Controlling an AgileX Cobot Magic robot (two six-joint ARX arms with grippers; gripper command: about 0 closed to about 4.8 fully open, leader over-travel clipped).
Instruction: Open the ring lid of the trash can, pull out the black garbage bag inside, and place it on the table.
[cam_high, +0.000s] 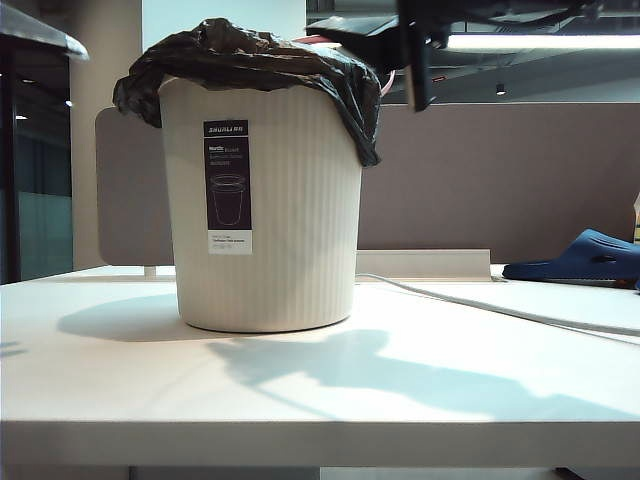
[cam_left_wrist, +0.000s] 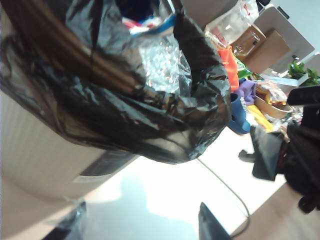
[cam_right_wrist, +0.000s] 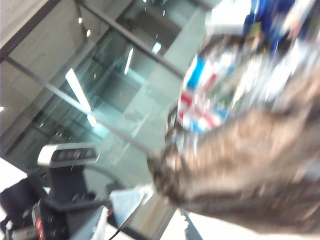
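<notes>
Fingers first, exterior view: one dark finger is hanging down at about 1 o'clock of the trash can, just beside the black garbage bag; its partner is not showing, so I cannot tell whether that gripper is spread or clenched, nor which arm it belongs to. The cream ribbed can is standing upright on the table, label facing the camera. The bag is bulging over the rim and draping down the can's side at 3 o'clock. A thin pink sliver, probably the ring lid, is peeking out at the bag's 3 o'clock edge. A blue slipper is lying well apart at 3 o'clock, and a white cable is running across the tabletop.

Left wrist view: two dark fingertips of the left gripper are standing apart with nothing between them, released, hovering over the table beside the can, below the crinkled bag.

Right wrist view: heavily blurred; the right gripper's fingertips are barely showing, so I cannot tell their state. The bag is filling one side, colourful rubbish inside.
</notes>
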